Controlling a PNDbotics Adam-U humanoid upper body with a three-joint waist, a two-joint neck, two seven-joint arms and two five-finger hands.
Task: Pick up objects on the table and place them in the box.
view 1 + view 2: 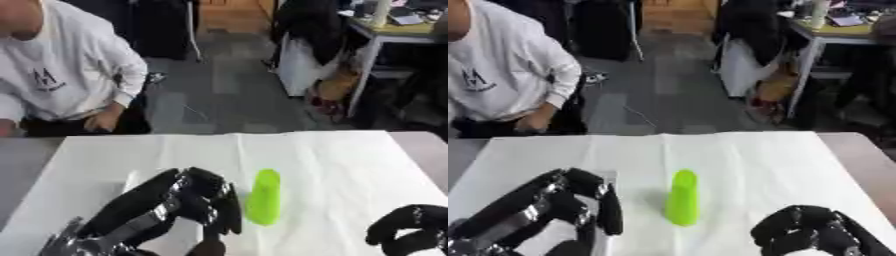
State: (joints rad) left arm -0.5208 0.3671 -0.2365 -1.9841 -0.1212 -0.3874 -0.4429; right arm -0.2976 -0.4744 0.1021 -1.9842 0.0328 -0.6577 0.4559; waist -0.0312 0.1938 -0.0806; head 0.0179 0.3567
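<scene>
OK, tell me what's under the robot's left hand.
Under the left hand a pale, whitish thing shows between and below its curled fingers, lying on the white tablecloth. The hand covers most of it, so its shape and kind stay hidden.

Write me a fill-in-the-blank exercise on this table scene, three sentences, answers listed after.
1. The cup standing on the white cloth is bright ____ in colour.
2. The hand nearest the cup is the robot's ____ hand.
3. The right hand shows near the lower ____ corner of the view, apart from the cup.

Missing words: green; left; right
</scene>
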